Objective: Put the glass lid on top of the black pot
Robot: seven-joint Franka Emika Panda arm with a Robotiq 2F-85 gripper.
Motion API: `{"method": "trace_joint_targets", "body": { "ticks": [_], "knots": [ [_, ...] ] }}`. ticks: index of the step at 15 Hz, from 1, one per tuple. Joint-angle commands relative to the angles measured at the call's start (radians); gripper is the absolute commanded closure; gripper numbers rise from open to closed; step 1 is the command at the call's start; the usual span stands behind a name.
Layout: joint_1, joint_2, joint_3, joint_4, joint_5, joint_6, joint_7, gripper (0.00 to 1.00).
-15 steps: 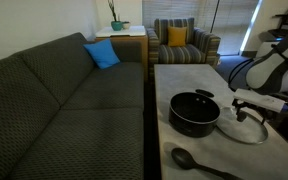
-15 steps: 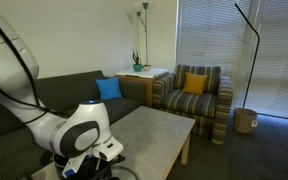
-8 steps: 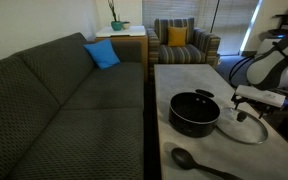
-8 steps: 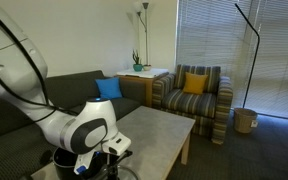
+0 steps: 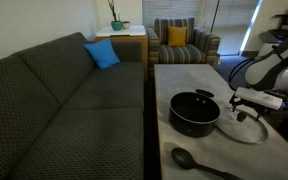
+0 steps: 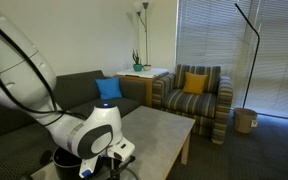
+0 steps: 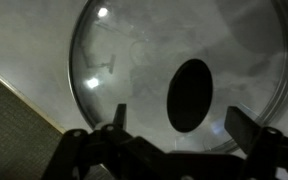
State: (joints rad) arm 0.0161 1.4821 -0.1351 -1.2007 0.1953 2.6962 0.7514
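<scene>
Centring comes first here: the glass lid (image 5: 246, 127) lies flat on the table (image 5: 184, 75), just beside the black pot (image 5: 194, 113) at the pot's 3 o'clock, and the gripper (image 7: 179, 117) hangs right above it. In the wrist view the fingers (image 7: 117, 118) are spread wide and released, grasping nothing, one at 8 o'clock and one at 4 o'clock of the dark knob (image 7: 189, 95). The knob looks like the only sound purchase, since the disc is flat and its rim is wider than the jaws. A good grasp would bring the knob squarely midway between the pads, then descend straight and close firmly; whether the tips already touch the glass cannot be told. Glass on a smooth top will probably slide if nudged sideways, so the approach should be vertical. The lift must clear the pot's rim before travelling toward 9 o'clock, and the lid should stay level so it seats evenly. A black spoon (image 5: 199, 162) at the pot's 6 o'clock lies off that path.
</scene>
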Motion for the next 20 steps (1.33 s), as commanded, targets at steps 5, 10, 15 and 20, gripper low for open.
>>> {"method": "trace_joint_targets", "body": {
  "ticks": [5, 10, 15, 20],
  "knots": [
    [-0.016, -0.001, 0.044, 0.023, 0.009, -0.056, -0.038, 0.0],
    [-0.019, -0.001, 0.036, 0.022, 0.011, -0.055, -0.027, 0.48],
    [-0.018, -0.001, 0.032, 0.019, 0.01, -0.055, -0.024, 0.84],
    [0.011, -0.002, 0.007, 0.026, -0.009, -0.088, -0.01, 0.86]
  ]
}}
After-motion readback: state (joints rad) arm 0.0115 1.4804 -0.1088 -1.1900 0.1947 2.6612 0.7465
